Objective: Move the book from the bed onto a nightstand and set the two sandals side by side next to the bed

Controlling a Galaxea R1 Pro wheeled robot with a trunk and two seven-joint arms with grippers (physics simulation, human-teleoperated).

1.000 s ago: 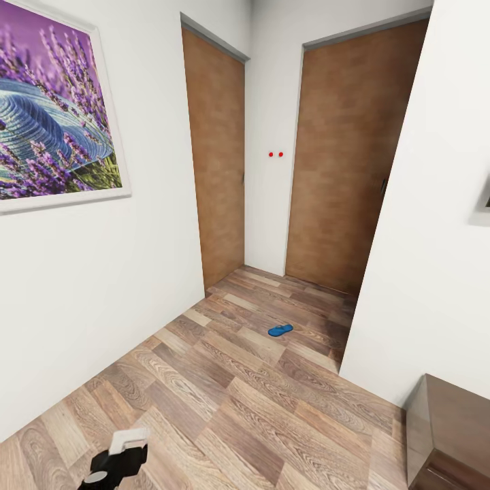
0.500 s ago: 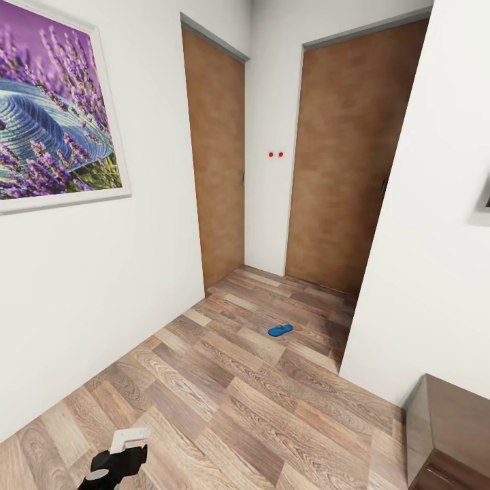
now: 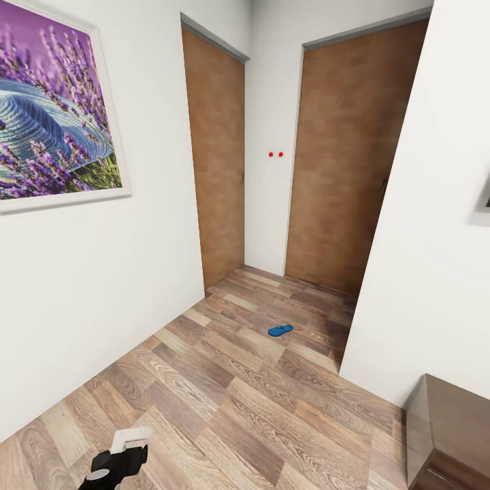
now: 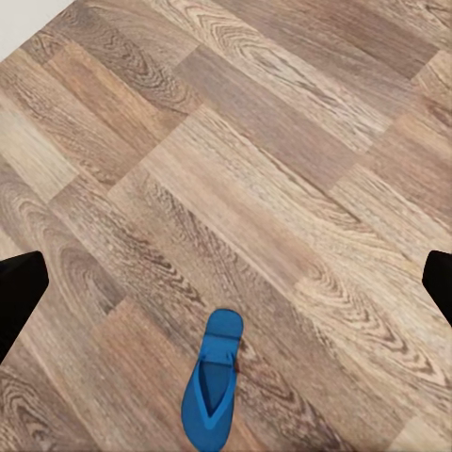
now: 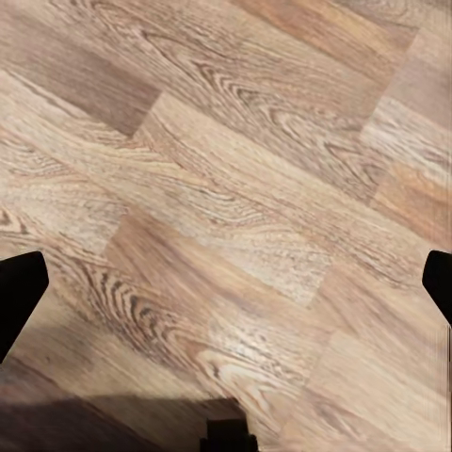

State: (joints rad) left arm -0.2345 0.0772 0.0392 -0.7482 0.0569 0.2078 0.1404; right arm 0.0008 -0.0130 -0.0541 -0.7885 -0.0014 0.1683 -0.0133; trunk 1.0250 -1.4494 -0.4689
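We see open light-brown wood-plank floor [image 3: 224,401] between white walls [image 3: 102,286]. One bright blue flat sandal [image 3: 280,331] lies at twelve o'clock, near two brown doors [image 3: 340,163]. Our left gripper [image 4: 226,282] and right gripper [image 5: 226,282] (dark fingertips at frame edges) stand apart.

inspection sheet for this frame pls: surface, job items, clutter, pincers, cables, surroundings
Surface: wood-plank floor, bare planks under the right wrist camera.
Job's things: one blue sandal flat on the floor near the two doors; a blue sandal lies below the left pincer. Whether it is the same one, cannot tell. Nightstand corner at lower right.
Clutter: nothing seen.
Pincers: left open, empty; right pincer open, empty, over bare floor.
Cables: nothing seen.
Surroundings: white walls, lavender picture, two brown doors shut.
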